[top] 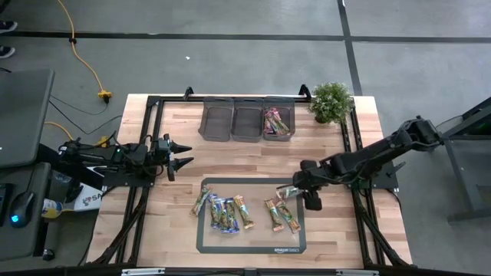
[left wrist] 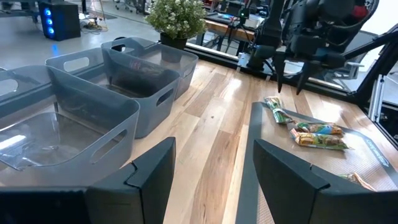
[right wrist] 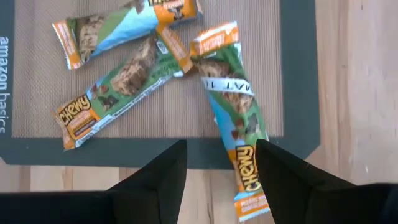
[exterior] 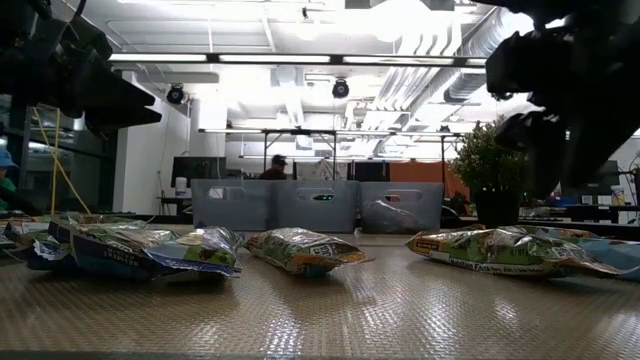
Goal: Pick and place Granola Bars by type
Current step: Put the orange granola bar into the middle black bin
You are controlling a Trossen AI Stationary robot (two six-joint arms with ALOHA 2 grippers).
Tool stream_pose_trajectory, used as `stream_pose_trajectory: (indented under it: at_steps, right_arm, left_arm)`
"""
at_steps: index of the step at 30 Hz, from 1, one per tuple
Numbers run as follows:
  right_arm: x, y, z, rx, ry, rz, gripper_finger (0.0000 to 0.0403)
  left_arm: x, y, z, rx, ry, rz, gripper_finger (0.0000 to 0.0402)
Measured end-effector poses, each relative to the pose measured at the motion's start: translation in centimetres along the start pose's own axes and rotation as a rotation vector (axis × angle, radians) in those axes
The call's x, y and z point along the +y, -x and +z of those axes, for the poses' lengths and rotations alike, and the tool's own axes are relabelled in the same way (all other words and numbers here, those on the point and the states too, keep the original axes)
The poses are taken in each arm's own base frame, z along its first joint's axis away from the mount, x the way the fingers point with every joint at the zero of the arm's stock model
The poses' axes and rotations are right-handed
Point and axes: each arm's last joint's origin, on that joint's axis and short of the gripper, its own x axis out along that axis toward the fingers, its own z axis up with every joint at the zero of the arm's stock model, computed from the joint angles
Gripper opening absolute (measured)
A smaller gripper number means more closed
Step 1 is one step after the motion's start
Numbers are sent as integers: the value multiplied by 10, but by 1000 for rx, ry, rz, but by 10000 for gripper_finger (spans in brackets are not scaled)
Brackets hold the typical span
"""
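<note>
While open, the right tool [right wrist: 217, 165] straddles a granola bar [right wrist: 233, 99].

3 grey bins [top: 247, 121] back row | potted plant [top: 331, 102] beside, rt | mat [top: 205, 247] front ctr | yellow cable [top: 86, 65] on floor

We see the left end effector [top: 186, 152] waiting with fingers spread near the desk's left edge, while the right end effector [top: 294, 192], fingers also parted, reaches in from the right edge.
</note>
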Motion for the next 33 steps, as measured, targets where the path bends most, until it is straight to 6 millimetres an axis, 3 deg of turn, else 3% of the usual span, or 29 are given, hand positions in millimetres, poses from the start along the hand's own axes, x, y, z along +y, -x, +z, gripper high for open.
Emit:
stream_pose_trajectory:
  at_steps: [14,19,25,33]
  right_arm:
    - [-14,1,7,-13,-31,28,175]
    - [-19,-1,10,-20,-45,48,199]
    - [-21,-15,14,-7,-14,45,239]
    - [-19,-34,11,55,74,29,244]
  left_arm:
    - [0,0,0,0,0,0,211]
    - [0,0,0,1,-1,0,211]
    - [0,0,0,0,0,0,211]
    - [0,0,0,0,0,0,211]
